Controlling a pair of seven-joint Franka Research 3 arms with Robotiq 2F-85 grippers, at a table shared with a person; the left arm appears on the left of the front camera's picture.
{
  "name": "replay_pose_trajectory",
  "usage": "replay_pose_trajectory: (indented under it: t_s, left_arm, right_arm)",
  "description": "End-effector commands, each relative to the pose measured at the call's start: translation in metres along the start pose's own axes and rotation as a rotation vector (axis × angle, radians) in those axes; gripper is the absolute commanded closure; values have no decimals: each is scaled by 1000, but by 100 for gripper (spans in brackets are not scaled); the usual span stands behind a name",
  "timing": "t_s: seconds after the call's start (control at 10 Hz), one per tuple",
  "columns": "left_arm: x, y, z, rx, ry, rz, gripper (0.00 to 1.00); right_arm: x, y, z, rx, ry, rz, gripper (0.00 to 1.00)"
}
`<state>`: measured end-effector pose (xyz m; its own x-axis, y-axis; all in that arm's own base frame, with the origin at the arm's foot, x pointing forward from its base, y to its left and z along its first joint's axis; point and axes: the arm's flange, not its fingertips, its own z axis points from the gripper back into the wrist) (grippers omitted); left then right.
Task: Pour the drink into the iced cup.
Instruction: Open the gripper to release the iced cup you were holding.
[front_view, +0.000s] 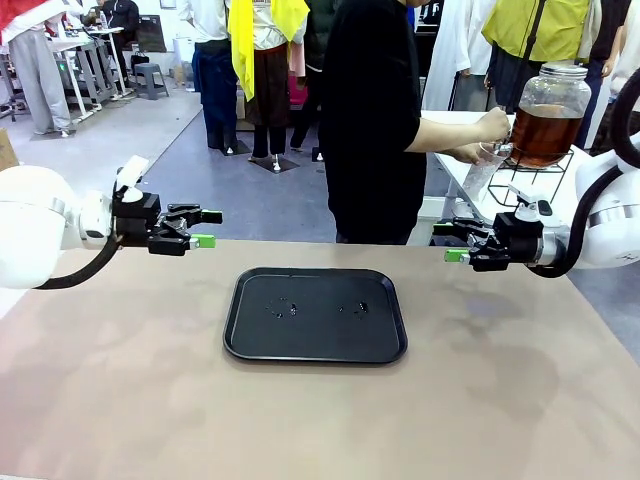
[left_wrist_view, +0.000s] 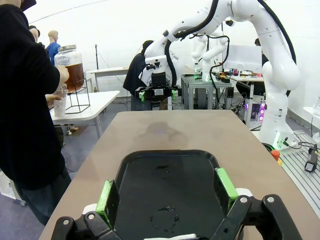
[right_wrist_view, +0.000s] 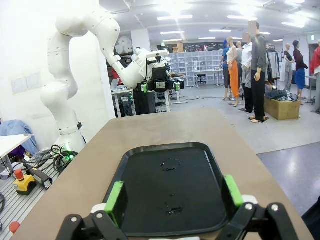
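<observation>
At a side table to the far right, a person in black holds a clear cup (front_view: 484, 170) under the tap of a glass jar of brown drink (front_view: 549, 118). The left wrist view shows the same jar (left_wrist_view: 73, 70) and cup (left_wrist_view: 61, 101), whitish inside. My left gripper (front_view: 205, 228) hovers open over the table's left side, with nothing between its green pads (left_wrist_view: 106, 197). My right gripper (front_view: 452, 242) hovers open at the right side, also with nothing between its pads (right_wrist_view: 232, 192). Both point inward toward the black tray (front_view: 315, 352).
The black tray (left_wrist_view: 170, 152) lies in the table's middle, bare except for a few water drops, and its rim (right_wrist_view: 165, 146) lies just ahead of my right fingers. The jar stands on a wire stand (front_view: 535, 180) on the white side table. Brown tabletop surrounds the tray.
</observation>
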<state>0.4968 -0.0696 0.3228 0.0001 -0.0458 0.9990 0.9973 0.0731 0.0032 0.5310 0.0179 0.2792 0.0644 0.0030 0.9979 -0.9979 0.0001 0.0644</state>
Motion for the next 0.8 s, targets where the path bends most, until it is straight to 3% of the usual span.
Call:
replay_pose_trajectory:
  t_s: [0.0, 0.7]
  left_arm:
    - [2, 1, -2, 14, -4, 0, 0]
    - [2, 1, -2, 14, -4, 0, 0]
  right_arm:
    - [3, 1, 0, 2, -4, 5, 0]
    - [3, 1, 0, 2, -4, 5, 0]
